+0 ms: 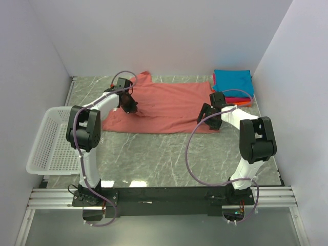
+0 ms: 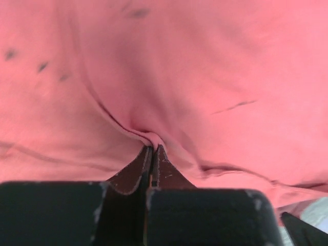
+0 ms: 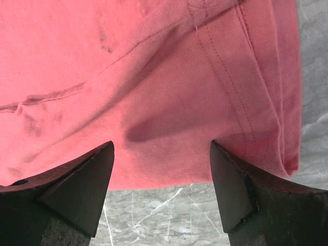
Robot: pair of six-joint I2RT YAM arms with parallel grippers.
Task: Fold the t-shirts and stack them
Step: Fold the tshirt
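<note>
A salmon t-shirt point(image 1: 164, 105) lies spread across the back of the table. My left gripper point(image 1: 128, 106) is shut on a pinch of its cloth near the shirt's left part; the wrist view shows the jaws closed with a fold of salmon cloth point(image 2: 148, 137) between the tips. My right gripper point(image 1: 209, 117) is open over the shirt's right near corner, jaws wide apart above the hem point(image 3: 169, 169), holding nothing. A stack of folded shirts, teal point(image 1: 233, 79) on top with magenta and orange edges point(image 1: 240, 101) below, sits at the back right.
A white mesh basket point(image 1: 51, 141) stands at the left edge of the grey marble table point(image 1: 154, 154). White walls close in the back and both sides.
</note>
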